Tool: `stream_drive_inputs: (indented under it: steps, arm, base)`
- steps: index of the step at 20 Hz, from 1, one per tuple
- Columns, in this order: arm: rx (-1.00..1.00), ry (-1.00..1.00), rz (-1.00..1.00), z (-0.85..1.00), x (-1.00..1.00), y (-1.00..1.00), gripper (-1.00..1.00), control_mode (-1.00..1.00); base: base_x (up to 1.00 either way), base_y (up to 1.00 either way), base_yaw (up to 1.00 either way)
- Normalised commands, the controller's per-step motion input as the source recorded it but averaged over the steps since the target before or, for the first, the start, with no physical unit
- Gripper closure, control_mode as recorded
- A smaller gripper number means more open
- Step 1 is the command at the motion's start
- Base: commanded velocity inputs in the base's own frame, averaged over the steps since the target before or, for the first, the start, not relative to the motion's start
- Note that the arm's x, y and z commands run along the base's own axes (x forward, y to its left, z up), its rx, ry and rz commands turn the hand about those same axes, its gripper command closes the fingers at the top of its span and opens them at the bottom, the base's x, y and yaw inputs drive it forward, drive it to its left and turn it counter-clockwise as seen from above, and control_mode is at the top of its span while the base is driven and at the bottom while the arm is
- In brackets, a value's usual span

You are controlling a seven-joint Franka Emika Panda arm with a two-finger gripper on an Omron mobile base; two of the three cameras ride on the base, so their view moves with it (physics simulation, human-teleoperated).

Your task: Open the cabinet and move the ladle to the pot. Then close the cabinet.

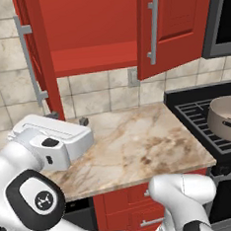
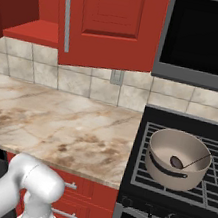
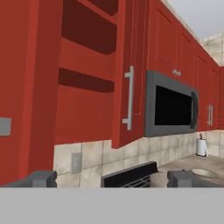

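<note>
Two panelled doors of the large red wall cabinet (image 1: 96,40) stand swung open, each carrying a long vertical silver bar handle (image 1: 153,30), and the red shelf inside shows bare from the left base view. The robot's two-finger gripper (image 1: 68,119) sits low over the beige marbled stone countertop (image 1: 140,145), at about 9 o'clock in the left base view, just in front of the left door's lower edge — its jaws are spread wide apart with nothing between them. In the hand view the two dark fingertips (image 3: 39,178) rise at 7 and 5 o'clock, framing the cabinet's open shelves, the right door and a black-fronted grey microwave (image 3: 171,105) beyond. The wide round light beige pot (image 2: 177,158) stands on the black grate of the gas stove (image 2: 146,153), at 4 o'clock in the right base view, well apart from the gripper. The dark-bowled ladle (image 2: 187,161) lies inside the pot — bowl on the bottom, thin handle leaning up against the right rim.
</note>
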Motion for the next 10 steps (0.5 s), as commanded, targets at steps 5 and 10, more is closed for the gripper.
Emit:
stream_drive_inputs:
  steps: [5,10]
  arm:
    - [-0.03,-0.01,-0.06,-0.07,0.12,0.14,-1.0,-1.0]
    - [-0.02,-0.05,-0.03,0.0,0.0,0.31,-1.0,-1.0]
  base:
    - [0.0,0.0,0.0]
    - [0.0,0.0,0.0]
